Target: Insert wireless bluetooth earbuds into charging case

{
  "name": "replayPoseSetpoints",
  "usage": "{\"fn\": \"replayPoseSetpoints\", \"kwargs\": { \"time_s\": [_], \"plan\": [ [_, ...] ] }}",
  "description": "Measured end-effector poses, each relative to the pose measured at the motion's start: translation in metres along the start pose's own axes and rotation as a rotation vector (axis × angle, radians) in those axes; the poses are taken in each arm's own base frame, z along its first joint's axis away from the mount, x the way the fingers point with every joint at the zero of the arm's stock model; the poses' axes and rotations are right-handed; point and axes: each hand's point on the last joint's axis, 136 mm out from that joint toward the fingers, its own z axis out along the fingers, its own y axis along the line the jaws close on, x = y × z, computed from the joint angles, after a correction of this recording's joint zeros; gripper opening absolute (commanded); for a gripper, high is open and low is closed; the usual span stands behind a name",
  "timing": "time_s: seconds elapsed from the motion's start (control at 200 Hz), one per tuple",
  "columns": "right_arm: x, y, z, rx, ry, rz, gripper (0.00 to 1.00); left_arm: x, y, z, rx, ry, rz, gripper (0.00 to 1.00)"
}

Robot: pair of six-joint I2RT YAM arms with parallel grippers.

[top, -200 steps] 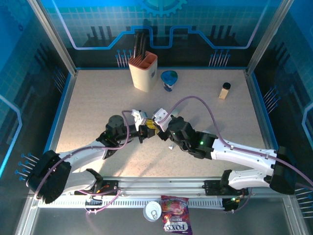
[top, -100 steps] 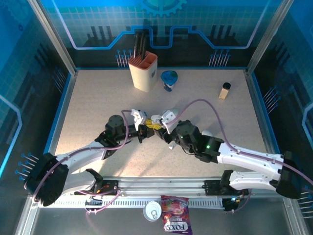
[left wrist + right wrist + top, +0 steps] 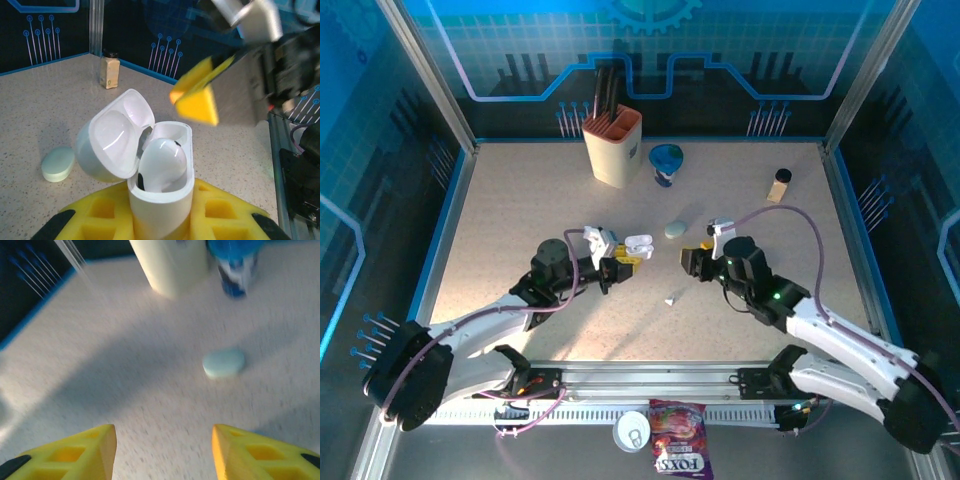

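While the left gripper [image 3: 626, 260] is clamped on the base of one white charging case [image 3: 161, 200], that case stands upright near the middle of the table [image 3: 520, 200] with its lid swung open; one white earbud [image 3: 162, 162] sits inside it, and whether the well beside it is filled I cannot tell; one pale teal case [image 3: 676, 229], shut, lies flat just beyond, between the two grippers; the right gripper [image 3: 161, 432] hangs over the table right of the middle, its yellow fingers [image 3: 102, 445] apart with nothing between them; one tiny white piece, seemingly a second earbud [image 3: 671, 300], lies loose toward the near edge; along the far edge stand one cream holder [image 3: 613, 148], one blue cup [image 3: 666, 163] just beside it, and one small bottle [image 3: 780, 185] toward the far right corner.
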Motion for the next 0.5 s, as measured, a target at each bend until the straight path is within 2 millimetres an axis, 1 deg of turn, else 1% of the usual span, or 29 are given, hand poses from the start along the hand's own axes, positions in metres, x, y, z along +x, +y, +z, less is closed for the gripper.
{"fn": "replayPoseSetpoints", "kwargs": {
  "time_s": [0.03, 0.08, 0.145, 0.255, 0.35, 0.415, 0.5],
  "plan": [
    [0.012, -0.003, 0.008, 0.006, 0.050, 0.013, 0.51, 0.001, 0.000, 0.000, -0.001, 0.002, -0.001, 0.10],
    [0.041, -0.007, 0.022, 0.011, 0.161, 0.034, 0.50, 0.004, 0.001, -0.001, -0.004, 0.006, -0.004, 0.10],
    [0.072, -0.009, 0.034, 0.014, 0.280, 0.057, 0.50, 0.006, 0.001, -0.001, -0.004, 0.010, -0.007, 0.10],
    [0.111, -0.011, 0.049, 0.009, 0.435, 0.084, 0.51, 0.006, 0.001, -0.001, -0.005, 0.009, -0.010, 0.10],
    [0.131, -0.006, 0.064, -0.004, 0.541, 0.096, 0.51, 0.006, 0.001, -0.001, -0.005, 0.009, -0.010, 0.10],
    [0.137, 0.000, 0.074, -0.020, 0.586, 0.101, 0.51, 0.005, 0.000, -0.002, -0.005, 0.006, -0.008, 0.10],
    [0.139, 0.007, 0.084, -0.031, 0.619, 0.099, 0.51, 0.004, -0.001, -0.005, -0.009, -0.001, -0.004, 0.10]
  ]
}}
